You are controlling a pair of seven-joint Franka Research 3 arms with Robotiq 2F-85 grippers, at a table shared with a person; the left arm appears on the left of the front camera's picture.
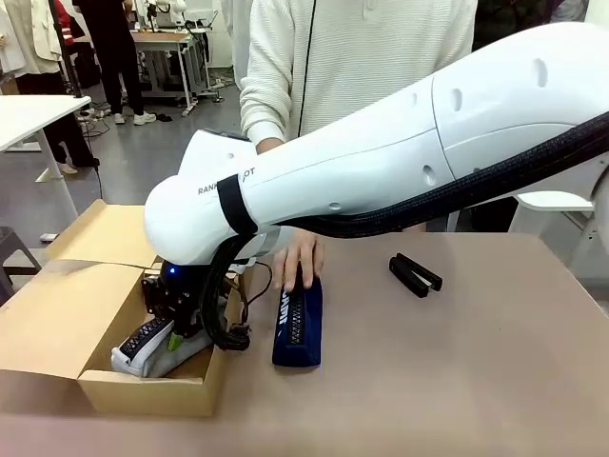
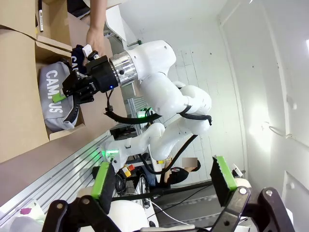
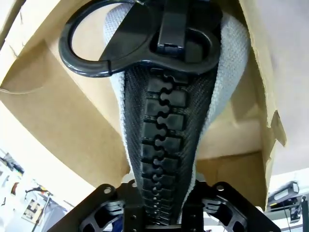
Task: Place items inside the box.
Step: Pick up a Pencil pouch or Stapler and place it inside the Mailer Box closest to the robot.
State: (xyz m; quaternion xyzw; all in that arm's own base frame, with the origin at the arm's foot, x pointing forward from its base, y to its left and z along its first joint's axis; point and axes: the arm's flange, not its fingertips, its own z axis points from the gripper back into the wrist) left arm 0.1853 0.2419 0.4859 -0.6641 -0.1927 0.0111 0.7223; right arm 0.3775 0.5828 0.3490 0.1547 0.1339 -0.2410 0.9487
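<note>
Fabric of the grey "CAMPUS" pencil case (image 1: pixel 143 350) looks soft and light, best pinched across its zipped spine; it lies in the cardboard box (image 1: pixel 143 392) with the right end effector (image 3: pixel 164 215) astride it, gripping or merely straddling I cannot tell. Right wrist view shows zip teeth (image 3: pixel 161 145), left wrist view the lettering (image 2: pixel 53 92) and the left end effector (image 2: pixel 164 181) open, empty

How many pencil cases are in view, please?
2. Grey pencil case: in the box, at the right gripper. Navy pencil case: on the table, under a hand. The arm may hide others.
</note>
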